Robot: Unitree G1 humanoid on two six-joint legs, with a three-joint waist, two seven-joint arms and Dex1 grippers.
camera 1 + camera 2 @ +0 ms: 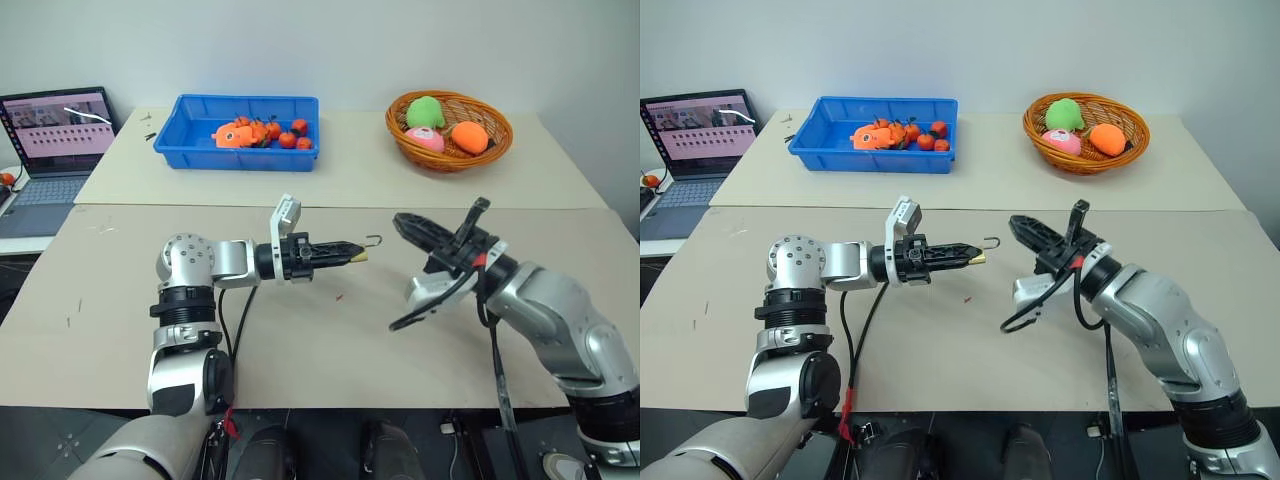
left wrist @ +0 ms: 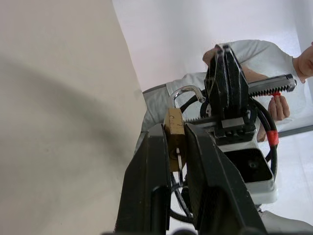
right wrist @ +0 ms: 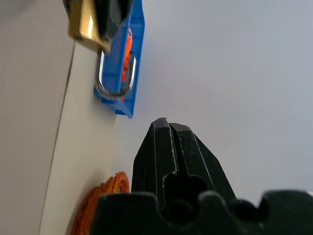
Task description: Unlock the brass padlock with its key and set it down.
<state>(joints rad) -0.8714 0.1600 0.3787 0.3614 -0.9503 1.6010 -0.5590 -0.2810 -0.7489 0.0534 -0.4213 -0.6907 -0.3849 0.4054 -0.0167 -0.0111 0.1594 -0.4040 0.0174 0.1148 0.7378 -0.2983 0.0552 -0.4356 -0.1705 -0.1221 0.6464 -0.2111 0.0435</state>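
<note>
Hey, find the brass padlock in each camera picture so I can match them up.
Left eye view: the brass padlock sits at the left gripper's tip, mid-picture.
Right eye view: again at that tip, just right of centre.
Left wrist view: between the black fingers, shackle beyond them.
Right wrist view: at the top left.
Shared landmark: the blue bin, behind the shackle in the right wrist view.

Two abutting beige tables [image 1: 300, 340]: beyond the hands on the far one, blue bin [image 1: 238, 131] of orange toys and wicker basket [image 1: 449, 130]; red speck [image 1: 339, 296] below left gripper's tip; laptop [image 1: 55, 150] far left.
</note>
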